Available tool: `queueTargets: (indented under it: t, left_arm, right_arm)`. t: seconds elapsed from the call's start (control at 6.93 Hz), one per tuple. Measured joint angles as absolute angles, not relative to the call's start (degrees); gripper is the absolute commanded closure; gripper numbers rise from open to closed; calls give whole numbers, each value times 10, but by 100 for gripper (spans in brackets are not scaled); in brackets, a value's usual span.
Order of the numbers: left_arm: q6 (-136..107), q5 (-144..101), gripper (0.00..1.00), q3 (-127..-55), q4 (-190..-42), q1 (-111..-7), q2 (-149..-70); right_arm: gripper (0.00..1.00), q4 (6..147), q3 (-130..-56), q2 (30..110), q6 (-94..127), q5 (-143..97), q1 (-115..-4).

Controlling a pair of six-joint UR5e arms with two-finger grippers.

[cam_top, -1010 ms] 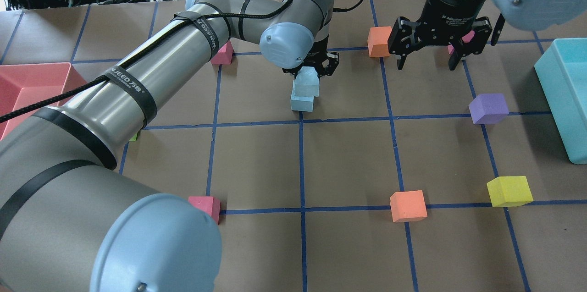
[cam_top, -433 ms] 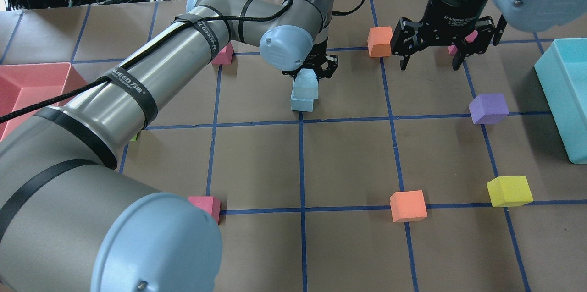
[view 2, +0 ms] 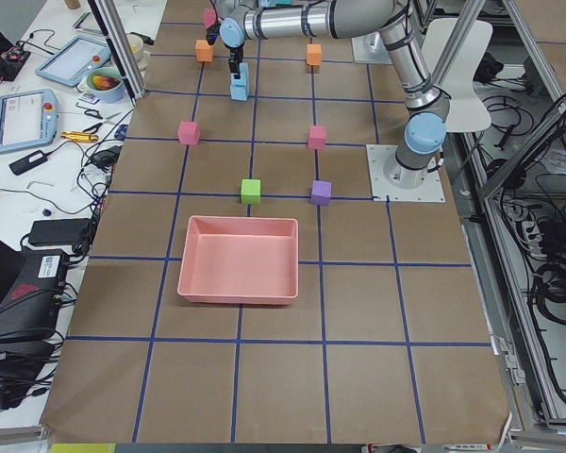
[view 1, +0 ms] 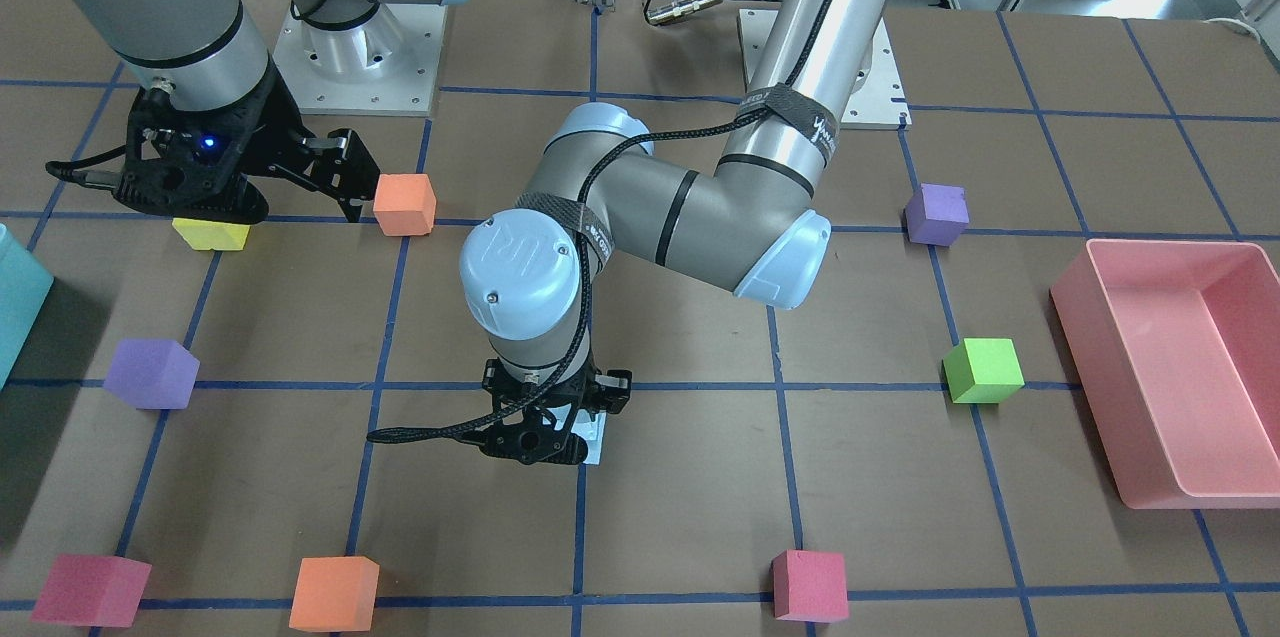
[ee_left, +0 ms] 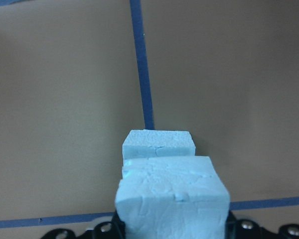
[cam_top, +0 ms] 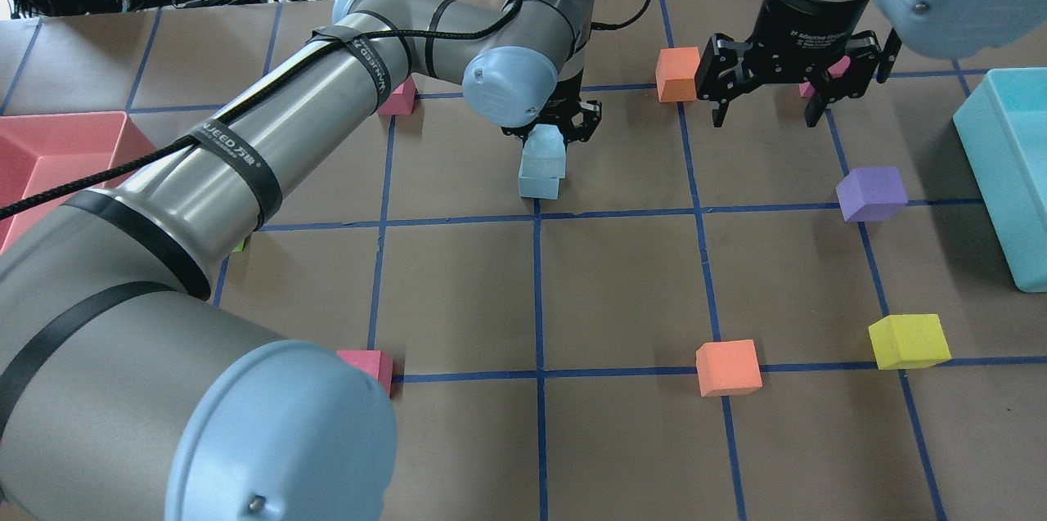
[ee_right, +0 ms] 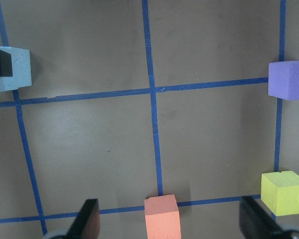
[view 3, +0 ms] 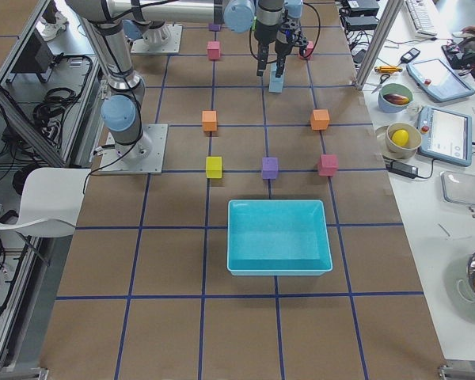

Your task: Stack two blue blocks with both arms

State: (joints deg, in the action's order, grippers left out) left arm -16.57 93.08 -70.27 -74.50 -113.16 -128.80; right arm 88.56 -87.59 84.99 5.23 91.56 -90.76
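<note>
Now left tool [cam_top: 552, 138] clamps upper blue block [cam_top: 545, 151].

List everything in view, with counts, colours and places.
blue blocks: 2, pale blue, stacked on the far middle of the table
orange blocks: 2, orange, one near right, one far beside the right hand
pink blocks: 3, magenta, far left, near left, far right behind the right hand
purple blocks: 2, purple, one right, one left near the arm base
yellow block: 1, yellow, near right
green block: 1, green, left beside the pink bin
pink bin: 1, pink, left end
teal bin: 1, teal, right end
table: 1, brown, blue tape grid
left hand: 1, black, shut on the upper blue block
right hand: 1, black, open, empty
</note>
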Motion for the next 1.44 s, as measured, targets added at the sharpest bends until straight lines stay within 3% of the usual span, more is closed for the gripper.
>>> queueTargets:
  t: [1.44]
  left_arm:
    - [-161, 925, 49, -701, -736, -1122, -1298]
  right_arm:
    - [0, 886, -877, 850, 51, 915, -908]
